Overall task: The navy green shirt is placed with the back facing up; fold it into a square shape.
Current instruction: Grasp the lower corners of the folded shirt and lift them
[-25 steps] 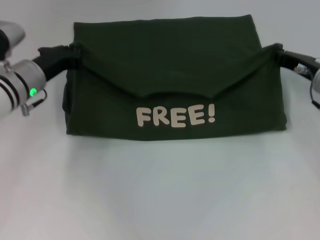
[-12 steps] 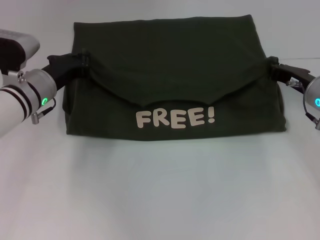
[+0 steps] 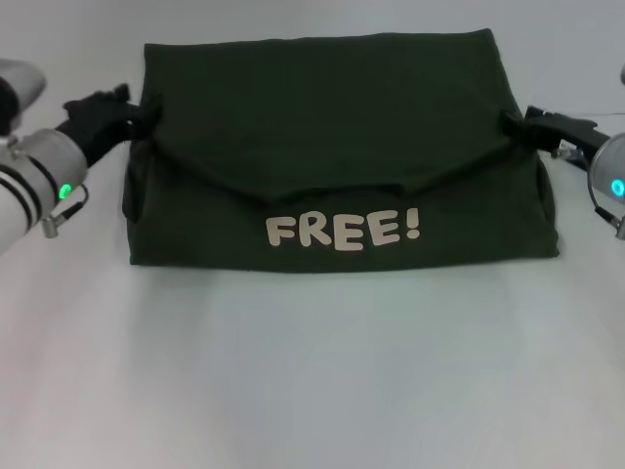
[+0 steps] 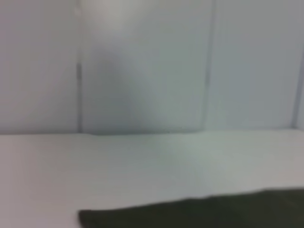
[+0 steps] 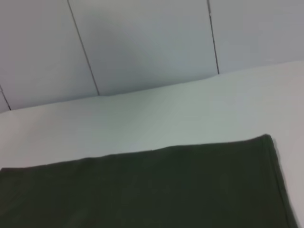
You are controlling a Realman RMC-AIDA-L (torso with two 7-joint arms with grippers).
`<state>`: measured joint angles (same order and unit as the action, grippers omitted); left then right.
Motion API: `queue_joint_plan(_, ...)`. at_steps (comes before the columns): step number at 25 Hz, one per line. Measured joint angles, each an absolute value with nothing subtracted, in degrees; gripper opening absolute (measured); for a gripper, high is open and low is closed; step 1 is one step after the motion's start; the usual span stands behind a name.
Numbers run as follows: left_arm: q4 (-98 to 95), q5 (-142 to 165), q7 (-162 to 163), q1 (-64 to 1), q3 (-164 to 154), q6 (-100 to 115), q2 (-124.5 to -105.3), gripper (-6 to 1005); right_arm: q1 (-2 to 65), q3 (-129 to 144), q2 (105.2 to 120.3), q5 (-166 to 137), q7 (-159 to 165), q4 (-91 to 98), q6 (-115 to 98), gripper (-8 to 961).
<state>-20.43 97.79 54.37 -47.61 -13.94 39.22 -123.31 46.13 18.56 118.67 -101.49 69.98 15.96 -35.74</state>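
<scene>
Two grippers, left (image 3: 125,109) and right (image 3: 520,123), finger state unclear, flanking navy green shirt (image 3: 332,147) lying widthwise.

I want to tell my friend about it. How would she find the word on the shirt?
Look at the white table, then the big dark green shirt folded on it, between the left gripper and right gripper. Near its front edge, below a folded-over flap, sit chunky cream letters spelling FREE! They are the only pale marking on the plain cloth.
</scene>
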Motion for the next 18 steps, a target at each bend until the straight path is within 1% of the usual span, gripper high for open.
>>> queue_joint_plan(1,-21.55,97.06,55.41,-47.18,-14.05,39.43,-123.54,308,46.22,19.13,118.49,-101.6,71.0,16.42,-35.89,290)
queue_joint_plan(3,-24.05,96.39,59.27,-46.15,-14.25,40.34,-123.86,398,46.15,21.47,117.98,-101.8,74.38,17.57,-36.35,346)
queue_joint_plan(5,-26.33,96.27,64.97,-44.42,-14.69,43.41,-123.77,489,45.38,25.05,117.25,-101.83,78.55,18.68,-37.97,402)
queue_joint_plan(8,-28.7,95.83,72.61,-41.15,-15.26,51.09,-122.86,610,43.39,29.41,116.15,-101.84,84.04,20.69,-42.17,553)
queue_joint_plan(10,-29.58,95.29,75.54,-39.09,-15.27,56.88,-122.26,687,41.62,30.33,115.85,-101.84,86.45,22.32,-46.3,653)
queue_joint_plan(12,-31.05,95.32,77.6,-36.93,-15.46,63.16,-122.15,763,39.84,30.43,115.75,-101.84,88.42,23.82,-50.96,655)
queue_joint_plan(18,-36.09,96.22,78.55,-30.81,-21.3,69.08,-123.71,759,34.34,33.21,115.68,-101.84,94.22,27.62,-62.27,659)
